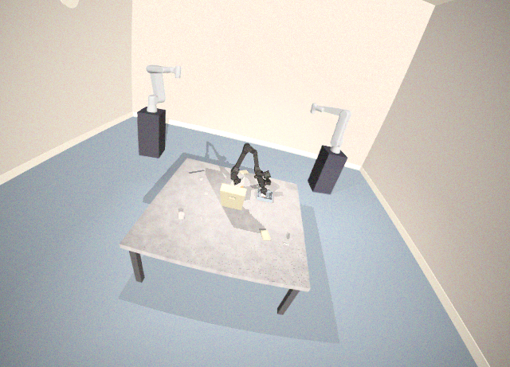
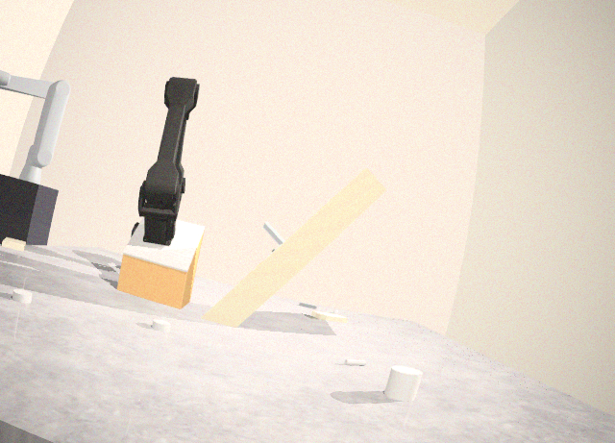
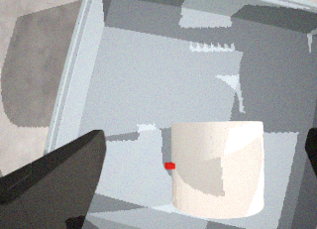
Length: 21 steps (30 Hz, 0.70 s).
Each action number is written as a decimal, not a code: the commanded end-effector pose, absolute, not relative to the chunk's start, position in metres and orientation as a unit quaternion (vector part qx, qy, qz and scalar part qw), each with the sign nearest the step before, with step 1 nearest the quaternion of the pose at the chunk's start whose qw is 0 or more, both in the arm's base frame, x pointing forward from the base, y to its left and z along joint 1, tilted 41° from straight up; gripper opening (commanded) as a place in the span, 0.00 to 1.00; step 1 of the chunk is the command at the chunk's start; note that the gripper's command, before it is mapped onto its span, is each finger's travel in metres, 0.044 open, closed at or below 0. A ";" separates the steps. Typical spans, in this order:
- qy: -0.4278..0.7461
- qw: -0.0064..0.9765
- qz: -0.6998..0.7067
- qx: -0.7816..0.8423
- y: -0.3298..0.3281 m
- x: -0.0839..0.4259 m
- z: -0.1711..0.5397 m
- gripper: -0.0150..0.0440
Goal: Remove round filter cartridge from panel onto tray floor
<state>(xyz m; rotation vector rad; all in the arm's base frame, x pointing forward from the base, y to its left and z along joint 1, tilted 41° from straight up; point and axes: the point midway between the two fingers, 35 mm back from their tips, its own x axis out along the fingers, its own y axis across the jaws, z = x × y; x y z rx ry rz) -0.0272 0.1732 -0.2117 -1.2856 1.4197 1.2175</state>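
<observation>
The cream round cartridge (image 3: 218, 170) lies on its side in the pale blue tray (image 3: 74, 85) (image 1: 264, 201), apparently on the tray's floor. A small red tab shows at its left side. Its slotted face is not visible. My gripper (image 3: 206, 139) (image 1: 264, 190) is open, low at the tray, with one dark finger on each side of the cartridge and a gap to each. The yellow service panel (image 1: 233, 201) (image 2: 298, 252) stands beside the tray, slanted in the exterior view. In that view, the gripper, tray and cartridge are hidden.
An orange block with a white top (image 2: 151, 280) stands under the arm's base. A white cylinder (image 2: 403, 384) (image 1: 181, 216) and a flat yellow piece (image 1: 265, 235) lie farther off on the table (image 1: 198, 240). Two pale arms on dark pedestals stand behind the table.
</observation>
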 end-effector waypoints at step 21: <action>0.563 0.428 0.493 -0.507 0.215 -0.023 -0.169 1.00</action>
